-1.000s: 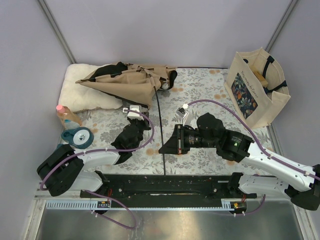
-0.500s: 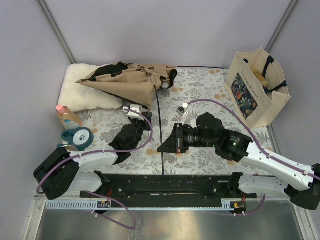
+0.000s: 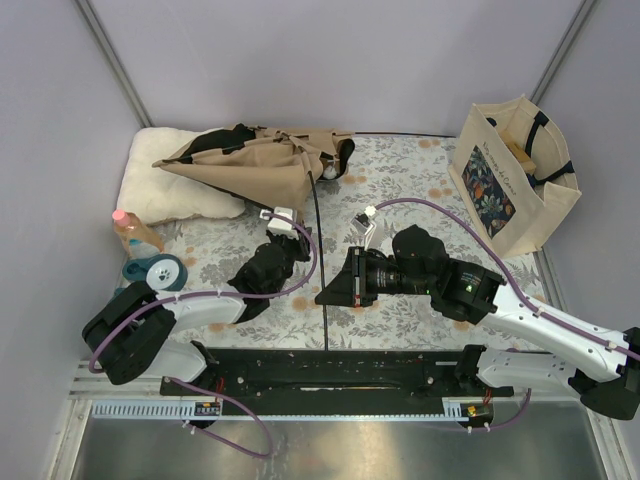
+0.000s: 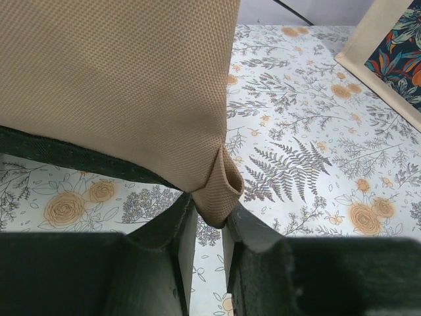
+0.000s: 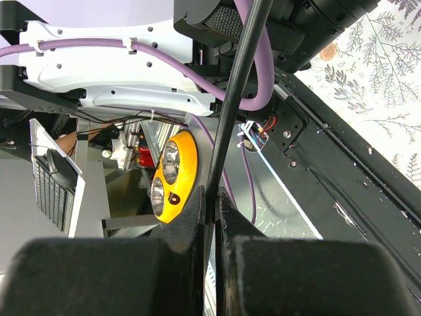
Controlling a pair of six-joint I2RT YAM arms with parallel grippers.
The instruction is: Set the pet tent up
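The collapsed tan canvas pet tent [image 3: 265, 160] lies at the far left of the floral tabletop [image 3: 420, 170], partly on a white fluffy cushion [image 3: 160, 175]. The left fingers [image 4: 177, 230] are clamped on its folded corner, probably to anchor it. The right fingers [image 5: 233, 217] pinch its thin black pole [image 3: 319, 250], ready for raising.

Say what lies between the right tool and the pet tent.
In the top view, a thin black pole spans it, running from the pet tent to the right tool, which pinches it.
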